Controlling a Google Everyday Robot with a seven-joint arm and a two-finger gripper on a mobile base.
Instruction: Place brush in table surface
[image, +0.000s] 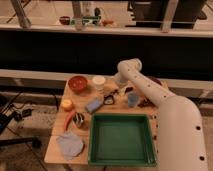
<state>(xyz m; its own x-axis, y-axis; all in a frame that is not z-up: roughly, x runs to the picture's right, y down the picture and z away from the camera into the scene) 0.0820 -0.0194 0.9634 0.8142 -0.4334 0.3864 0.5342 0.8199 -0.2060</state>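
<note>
The small dark brush (109, 99) with a whitish patch at its head lies on the light-wood table surface (55, 150), near the middle of its back half, right of the blue-grey sponge (94, 105). My gripper (116, 91) hangs from the white arm's wrist, above and right of the brush's head and clear of it. It does not touch the brush. The arm reaches in from the right.
A red bowl (77, 83) and a white cup (99, 82) stand at the back. A blue cup (132, 99) stands right of the brush. A green tray (122, 140) fills the front right. A yellow item (66, 104), a striped round object (79, 120) and a grey cloth (70, 145) lie at left.
</note>
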